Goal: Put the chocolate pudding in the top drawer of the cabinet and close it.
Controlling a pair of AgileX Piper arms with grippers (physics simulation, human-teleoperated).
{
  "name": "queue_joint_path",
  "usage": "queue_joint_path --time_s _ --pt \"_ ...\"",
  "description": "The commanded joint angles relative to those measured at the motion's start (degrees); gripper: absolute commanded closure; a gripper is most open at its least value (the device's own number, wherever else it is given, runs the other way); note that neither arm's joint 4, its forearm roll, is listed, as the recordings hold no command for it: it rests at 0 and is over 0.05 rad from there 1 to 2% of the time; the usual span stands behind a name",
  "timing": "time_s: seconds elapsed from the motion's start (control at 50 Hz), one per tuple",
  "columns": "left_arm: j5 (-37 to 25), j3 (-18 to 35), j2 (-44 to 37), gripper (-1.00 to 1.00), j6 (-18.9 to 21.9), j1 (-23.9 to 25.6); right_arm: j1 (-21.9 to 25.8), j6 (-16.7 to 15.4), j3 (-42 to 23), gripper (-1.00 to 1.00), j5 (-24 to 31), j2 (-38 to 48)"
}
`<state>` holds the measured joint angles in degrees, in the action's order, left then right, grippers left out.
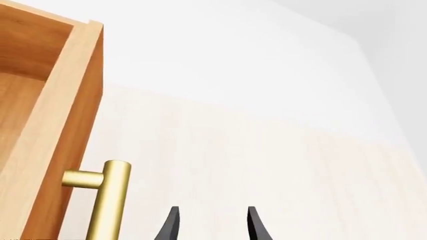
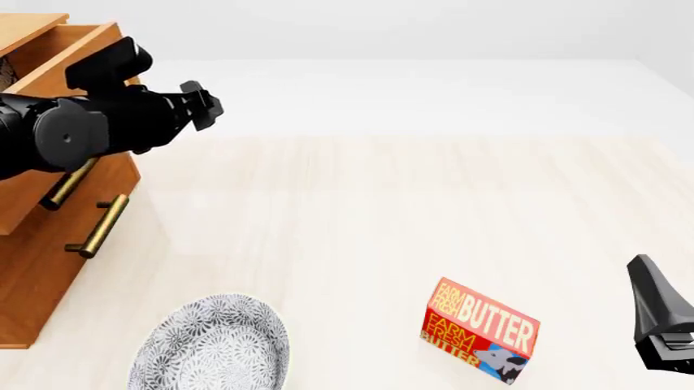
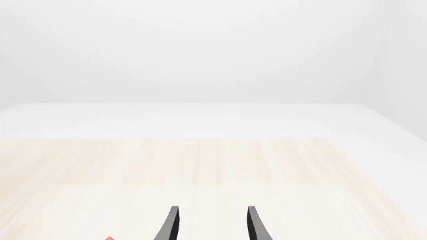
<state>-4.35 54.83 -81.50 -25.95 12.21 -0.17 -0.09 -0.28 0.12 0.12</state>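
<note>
Cabinet [image 2: 32,268]: light wood, far left of the table in the front view; cut off by the frame edge.
Top drawer [image 2: 67,50]: pulled out toward the table; its front panel and an inner side wall show in the left wrist view. The interior is mostly hidden by the left arm in the front view.
Top handle [image 1: 107,200]: brass bar on a short post, standing off the drawer front; just beside the left gripper's fingertips, not between them.
Lower drawer [image 2: 54,260]: pushed in; its brass handle [image 2: 100,226] lies below the top one.
Pudding: not identifiable in any view. A small dark patch shows at the far left edge inside the top drawer, too little to tell what it is.
Left arm [image 2: 65,130]: black, reaching across the front of the top drawer.
Left gripper [image 1: 212,224]: raised near the top drawer's front; two dark fingertips stand apart with a clear gap, nothing between them, bare table beyond. Touching nothing visible.
Plate [image 2: 211,348]: patterned grey-white, near edge of the table, right of the cabinet.
Butter [image 2: 479,331]: red-orange box, lying tilted on the table, between the plate and the right gripper, well apart from both.
Table [image 2: 379,211]: pale wood surface.
Right gripper [image 3: 212,224]: low at the far right of the front view; fingertips parted, holding nothing, over bare table. A red-orange corner of the butter shows at the edge of the right wrist view.
</note>
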Motion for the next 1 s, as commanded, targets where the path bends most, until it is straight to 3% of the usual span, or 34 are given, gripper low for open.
queue_joint_path --time_s 0.02,1.0 --pt "-0.4 -0.1 0.3 -1.00 0.5 -1.1 0.0 0.0 0.0 -1.00 0.0 0.0" --pt "0.1 -1.3 0.7 -1.00 0.6 -4.9 0.0 0.0 0.0 -1.00 0.0 0.0"
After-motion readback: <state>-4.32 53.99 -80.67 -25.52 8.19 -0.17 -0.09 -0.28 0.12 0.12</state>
